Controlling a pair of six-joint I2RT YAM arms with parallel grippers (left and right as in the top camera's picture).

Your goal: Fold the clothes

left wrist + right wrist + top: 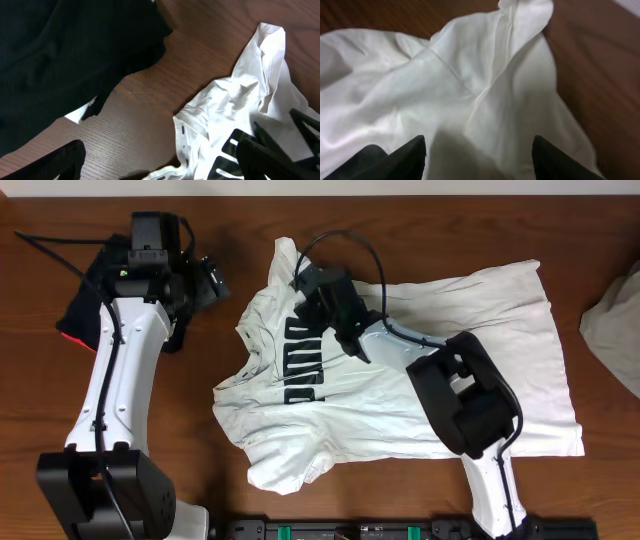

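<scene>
I've got the white cotton PUMA T-shirt (500, 330) spread on the brown wooden table (420, 220); black folded garment (80, 310) at its ten o'clock, crumpled grey cloth (615, 325) at three o'clock.

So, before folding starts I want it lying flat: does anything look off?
Yes. The white T-shirt is not flat: its far sleeve is bunched into a crumpled peak, and the fabric around the collar is wrinkled.

A black garment (82, 308) with a red edge lies on the wooden table (420, 215) at the left — a pale cloth (612, 320) at the right edge.
</scene>
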